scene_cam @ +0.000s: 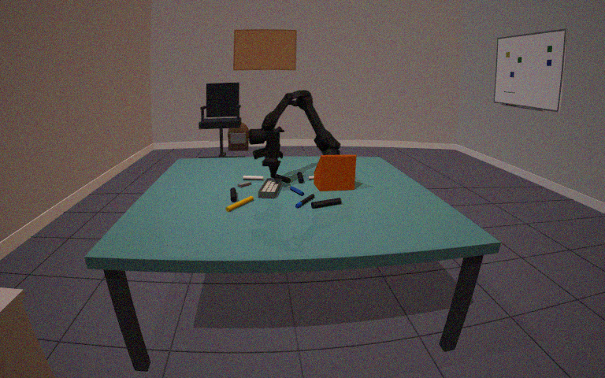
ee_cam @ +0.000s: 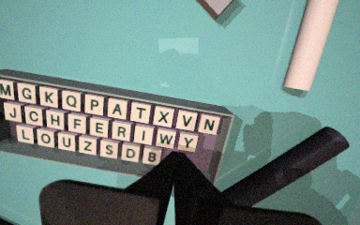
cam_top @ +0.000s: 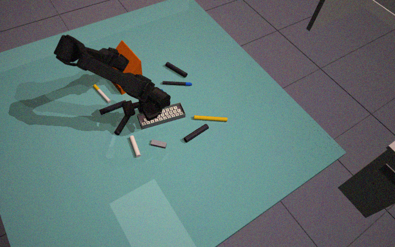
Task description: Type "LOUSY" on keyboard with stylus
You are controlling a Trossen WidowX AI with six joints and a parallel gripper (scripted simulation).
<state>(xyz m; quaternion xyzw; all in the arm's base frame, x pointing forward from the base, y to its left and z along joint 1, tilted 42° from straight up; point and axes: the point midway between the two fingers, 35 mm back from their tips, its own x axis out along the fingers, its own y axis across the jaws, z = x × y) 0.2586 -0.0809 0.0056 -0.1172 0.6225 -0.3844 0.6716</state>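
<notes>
The keyboard (cam_top: pixel 163 121) (scene_cam: pixel 267 194) (ee_cam: pixel 117 93) lies on the desk with its letter keys facing up. My gripper (scene_cam: pixel 273 176) (ee_cam: pixel 176 157) is shut with nothing between the fingers. It points down; in the wrist view its tips overlap the keyless spot right of the B key (ee_cam: pixel 152 156), just below the W key (ee_cam: pixel 166 139) and the Y key (ee_cam: pixel 187 142). The height above the keyboard is hard to tell. The blue stylus (scene_cam: pixel 296 190) lies on the desk beside the keyboard, mostly hidden behind the arm in the top view.
A black rod (cam_top: pixel 122 125) (ee_cam: pixel 286 166) lies close to the keyboard's end. A white rod (cam_top: pixel 135 146) (ee_cam: pixel 311 44) and a grey block (cam_top: pixel 158 143) lie near. A yellow rod (cam_top: pixel 210 118) (scene_cam: pixel 239 203), other rods and an orange block (cam_top: pixel 132 62) (scene_cam: pixel 336 173) stand or lie around.
</notes>
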